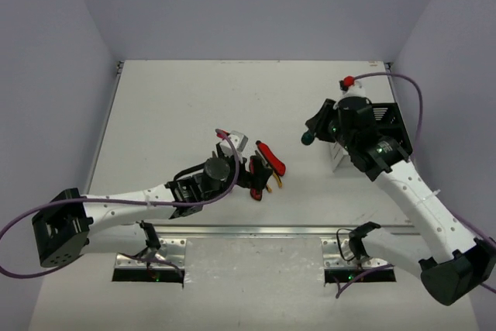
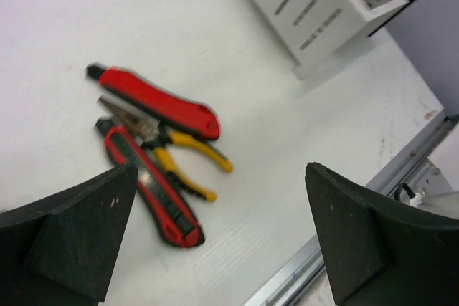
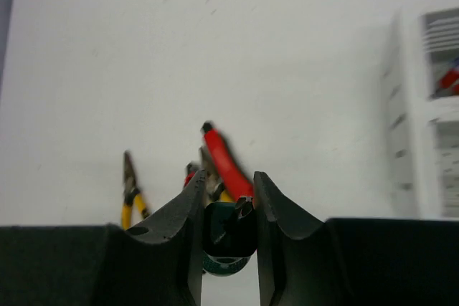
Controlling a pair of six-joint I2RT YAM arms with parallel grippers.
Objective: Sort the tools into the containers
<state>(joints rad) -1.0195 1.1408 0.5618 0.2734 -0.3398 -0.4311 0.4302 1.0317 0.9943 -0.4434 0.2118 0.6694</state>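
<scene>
Holding a green-handled screwdriver (image 3: 229,238) pinched narrow between its jaws, the right gripper (image 3: 229,177) hangs above the table with the tool's butt end facing the wrist camera. The left gripper (image 2: 221,170), spread wide and carrying nothing, hovers well above the table by a cluster of tools. From the right claw outward, the white slatted bin (image 3: 409,127) stands just to its right. In the overhead view the screwdriver reads as beside the bin wall rather than over the opening, so the drop will likely need a short sideways shift first. The black bin (image 1: 387,118) sits behind the white one, mostly hidden by the arm. From the left claw outward, three tools lie ahead and toward its left finger. These are a red cutter (image 2: 158,102), yellow-handled pliers (image 2: 172,152) and a red-and-black cutter (image 2: 150,191), packed close and overlapping. Their long axes run roughly parallel on a diagonal, slanting across the line between the fingers. The left arm is plainly nearer this pile, and a clean pick probably calls for a wrist turn to straddle one handle.
</scene>
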